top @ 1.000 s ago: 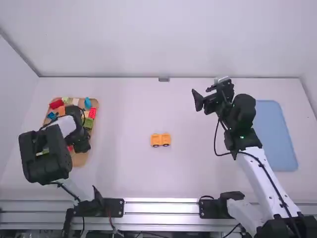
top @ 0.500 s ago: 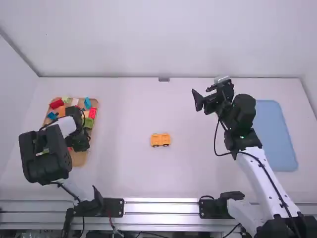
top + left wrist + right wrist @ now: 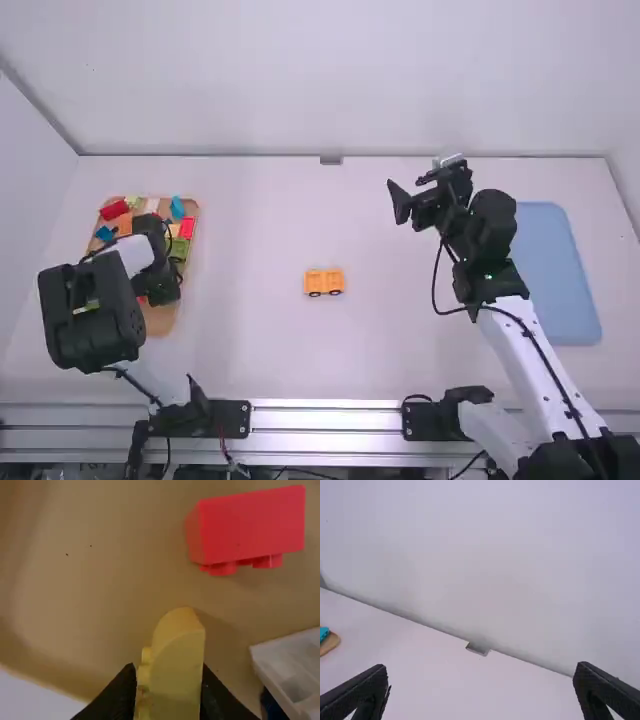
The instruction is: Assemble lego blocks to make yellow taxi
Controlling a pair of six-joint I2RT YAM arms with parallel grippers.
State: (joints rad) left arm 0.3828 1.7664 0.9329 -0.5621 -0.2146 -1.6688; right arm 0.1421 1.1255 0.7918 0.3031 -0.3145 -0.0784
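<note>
The block vehicle [image 3: 323, 281] is orange, its wheels [image 3: 335, 292] apparently black, the tray [image 3: 560, 275] plain blue.

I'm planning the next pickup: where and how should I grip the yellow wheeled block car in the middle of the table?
Probably from above, fingers on the near and far long sides of its body, higher than the wheels. It stands upright, its length running left to right.

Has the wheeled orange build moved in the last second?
No: the build sits where it did relative to the grey bracket at the far edge.
</note>
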